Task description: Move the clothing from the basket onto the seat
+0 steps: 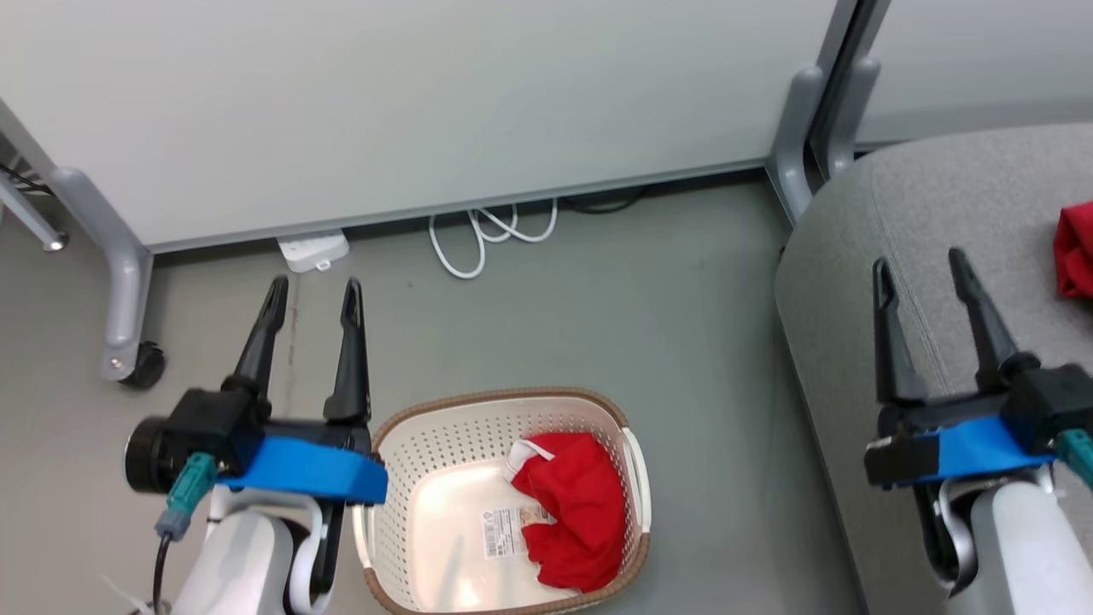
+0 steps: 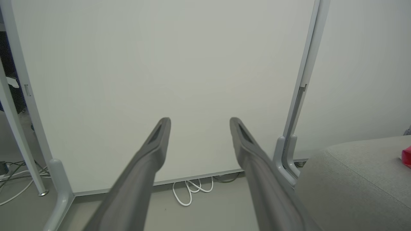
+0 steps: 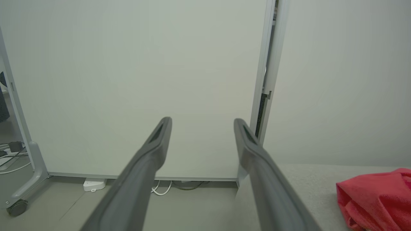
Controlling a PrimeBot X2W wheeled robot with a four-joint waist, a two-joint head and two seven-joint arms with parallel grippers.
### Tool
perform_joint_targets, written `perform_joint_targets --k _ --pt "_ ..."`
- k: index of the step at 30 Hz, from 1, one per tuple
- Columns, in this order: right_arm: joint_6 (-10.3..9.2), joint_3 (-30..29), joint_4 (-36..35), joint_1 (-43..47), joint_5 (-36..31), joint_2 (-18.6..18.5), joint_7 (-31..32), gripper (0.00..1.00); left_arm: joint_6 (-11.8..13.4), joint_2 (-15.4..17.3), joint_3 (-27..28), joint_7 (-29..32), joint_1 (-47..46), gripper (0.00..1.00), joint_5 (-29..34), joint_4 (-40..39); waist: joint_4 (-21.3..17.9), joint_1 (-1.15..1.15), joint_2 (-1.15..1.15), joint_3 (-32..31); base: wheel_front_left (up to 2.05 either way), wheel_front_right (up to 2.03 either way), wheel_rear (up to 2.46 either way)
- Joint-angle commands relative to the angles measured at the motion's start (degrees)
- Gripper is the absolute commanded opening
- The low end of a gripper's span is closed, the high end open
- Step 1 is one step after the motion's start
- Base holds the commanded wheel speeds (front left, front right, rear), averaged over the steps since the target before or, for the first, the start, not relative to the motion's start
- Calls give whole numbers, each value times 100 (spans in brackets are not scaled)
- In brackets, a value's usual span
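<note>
While the left gripper (image 1: pixel 314 286) and right gripper (image 1: pixel 918 260) hang empty, fingers apart, the clothing (image 1: pixel 574 504) lies bunched in the basket (image 1: pixel 504 398) at lower centre, so a shallow pinch could snag one fold and drop it short of the seat (image 1: pixel 888 213) at right.

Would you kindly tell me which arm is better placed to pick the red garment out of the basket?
Probably left. The left end effector, open, hovers right beside the basket holding the red garment; the right end effector, also open, is over the seat, across a strip of floor.
</note>
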Motion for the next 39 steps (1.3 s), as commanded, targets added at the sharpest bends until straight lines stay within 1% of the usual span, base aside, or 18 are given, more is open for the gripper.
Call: perform_joint_targets --k 1,10,19,29,39 --pt "-6 1 -6 144 41 43 -3 100 -46 -18 61 -17 126 100 43 11 95 1 0 -118 0 0 0" --pt "-6 108 -40 836 116 199 -3 100 -292 -196 503 -19 745 100 321 91 178 1 0 -429 0 0 0" --pt "-6 150 -37 1271 148 320 -3 100 -493 -332 813 -18 1106 100 521 157 154 1 0 -645 0 0 0" --pt "-6 152 49 1569 150 375 -3 100 -600 -430 944 -18 1334 100 656 248 170 1 0 -792 0 0 0" --pt "-6 185 104 1642 128 411 -3 100 -657 -466 1013 -18 1386 100 724 298 191 1 0 -831 0 0 0"
